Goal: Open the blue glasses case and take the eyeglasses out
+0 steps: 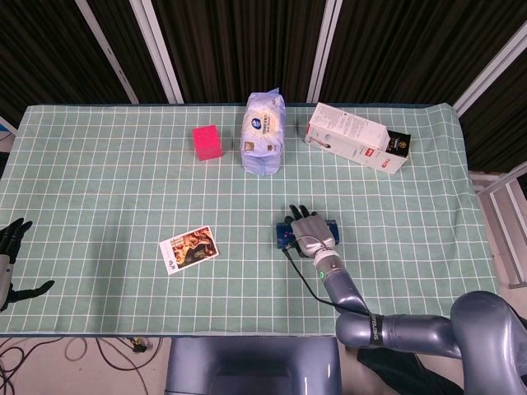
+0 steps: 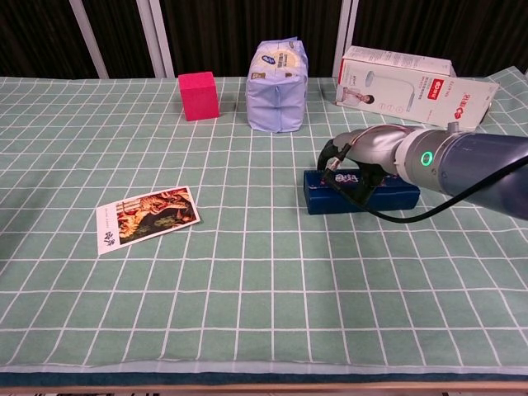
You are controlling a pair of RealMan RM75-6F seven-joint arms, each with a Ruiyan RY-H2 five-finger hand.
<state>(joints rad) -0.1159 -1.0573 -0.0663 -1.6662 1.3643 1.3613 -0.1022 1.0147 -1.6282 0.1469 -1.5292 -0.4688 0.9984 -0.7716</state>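
The blue glasses case (image 2: pixel 363 198) lies closed on the green checked cloth, right of centre. My right hand (image 2: pixel 361 153) lies on top of it, fingers curled down over its left end and far side, gripping it. From above, the right hand (image 1: pixel 310 234) hides most of the case (image 1: pixel 283 238); only the blue ends show. No eyeglasses are visible. My left hand (image 1: pixel 10 257) hangs off the table's left edge, fingers spread and holding nothing.
A pink cube (image 1: pixel 207 141), a pale blue tissue pack (image 1: pixel 264 132) and a white carton (image 1: pixel 356 137) stand along the back. A picture card (image 1: pixel 188 249) lies flat at front left. A black cable trails from the right wrist.
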